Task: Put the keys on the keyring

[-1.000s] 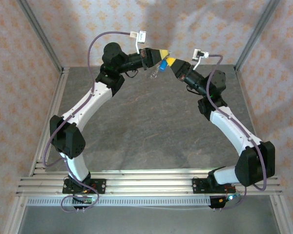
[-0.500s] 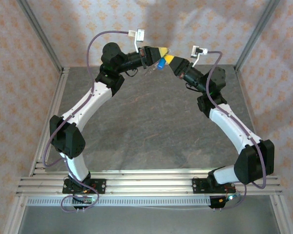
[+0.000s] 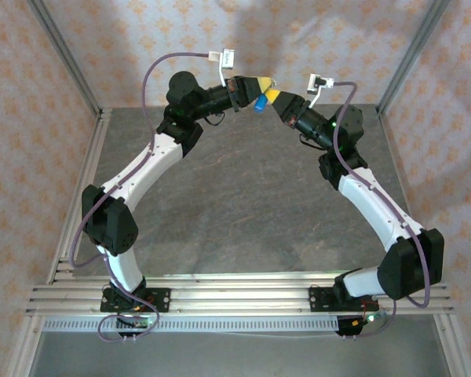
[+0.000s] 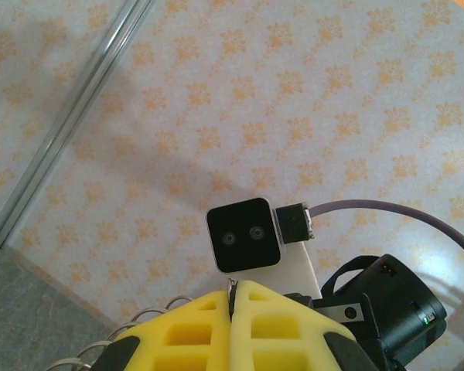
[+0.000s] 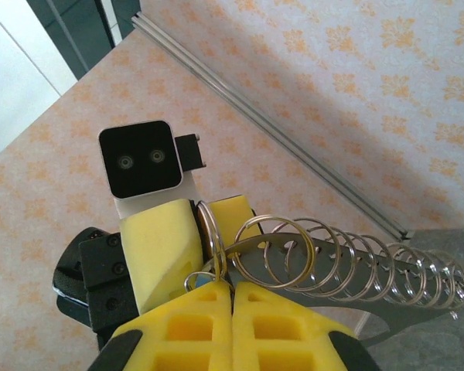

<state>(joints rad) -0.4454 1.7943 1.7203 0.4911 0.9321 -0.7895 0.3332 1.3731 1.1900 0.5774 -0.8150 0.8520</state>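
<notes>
Your right pincer (image 3: 272, 96) is pressed together, pinching the keyring (image 5: 209, 232) at its tips. Your left pincer (image 3: 261, 82) is also pressed together, tip to tip with it. What it grips, you cannot tell. The blue key (image 3: 260, 104) hangs between them, high above the far tabletop (image 3: 243, 204).

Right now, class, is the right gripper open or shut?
Shut: in the right wrist view, the right gripper has its yellow fingers pressed together, no gap.
</notes>
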